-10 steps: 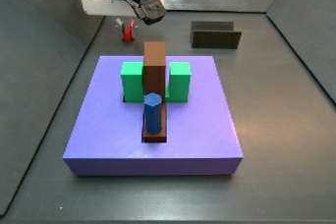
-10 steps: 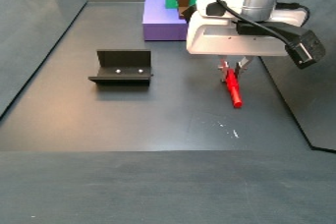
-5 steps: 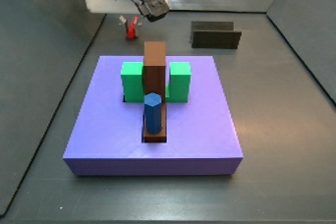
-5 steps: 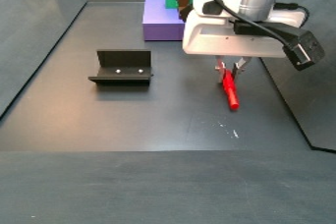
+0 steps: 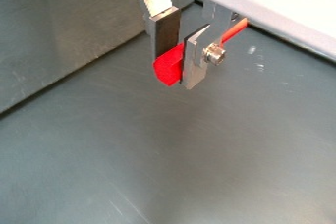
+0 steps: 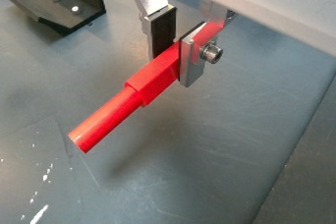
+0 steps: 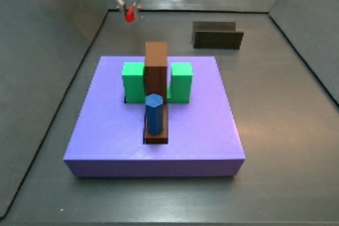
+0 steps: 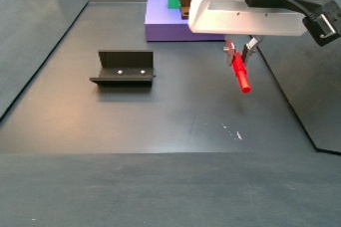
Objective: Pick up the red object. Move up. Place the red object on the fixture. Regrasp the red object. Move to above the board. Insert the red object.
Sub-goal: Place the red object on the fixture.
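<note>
Fingers [image 6: 160, 27] of the gripper [image 6: 175, 41] pinch the slim bright-red plastic peg [image 6: 125, 103] at one end, lifted clear, evidently for transfer to the dark L-shaped fixture [image 8: 124, 68].

The gripper [image 8: 241, 48] rose well clear of the floor, carrying the red object [image 8: 241, 73] clamped between its fingers [image 6: 159, 27]; earlier the peg hung just above the floor.
</note>
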{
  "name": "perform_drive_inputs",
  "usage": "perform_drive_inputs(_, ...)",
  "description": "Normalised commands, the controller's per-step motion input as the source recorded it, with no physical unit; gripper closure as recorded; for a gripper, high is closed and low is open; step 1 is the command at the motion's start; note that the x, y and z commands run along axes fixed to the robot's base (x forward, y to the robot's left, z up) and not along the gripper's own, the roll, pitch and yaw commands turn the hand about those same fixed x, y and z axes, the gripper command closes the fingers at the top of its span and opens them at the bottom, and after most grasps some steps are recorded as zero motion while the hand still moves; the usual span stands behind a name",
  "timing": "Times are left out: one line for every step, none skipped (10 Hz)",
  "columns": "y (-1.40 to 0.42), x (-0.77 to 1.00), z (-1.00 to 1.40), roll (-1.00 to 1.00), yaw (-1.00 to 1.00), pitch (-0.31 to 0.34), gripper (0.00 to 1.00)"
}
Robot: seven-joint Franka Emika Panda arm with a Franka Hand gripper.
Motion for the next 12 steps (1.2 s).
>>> perform_drive_inputs(-0.07,1.00,0.70,-0.58,-0.17,0.100,1.00)
perform_drive_inputs(-0.07,1.00,0.70,-0.58,-0.17,0.106,1.00)
perform_drive_inputs(-0.06,1.00,0.69,-0.59,-0.17,0.114,1.00)
perform_drive_inputs(-0.05,1.00,0.63,-0.65,-0.17,0.106,1.00)
perform_drive_inputs(-0.02,0.98,0.52,-0.75,-0.19,0.043,1.00)
perform_drive_inputs(-0.02,0.97,0.48,-0.81,-0.20,0.043,1.00)
perform_drive_inputs(-0.03,0.96,0.44,-0.82,-0.19,0.017,1.00)
perform_drive_inputs(-0.02,0.95,0.41,-0.84,-0.19,0.034,1.00)
perform_drive_inputs(0.00,0.63,0.07,-1.00,-0.34,-0.106,1.00)
perform_drive_inputs(0.00,0.53,0.00,-1.00,-0.40,-0.223,1.00)
perform_drive_inputs(0.00,0.66,0.00,-0.97,-0.33,-0.143,1.00)
perform_drive_inputs(0.00,0.71,0.00,-0.97,-0.29,-0.086,1.00)
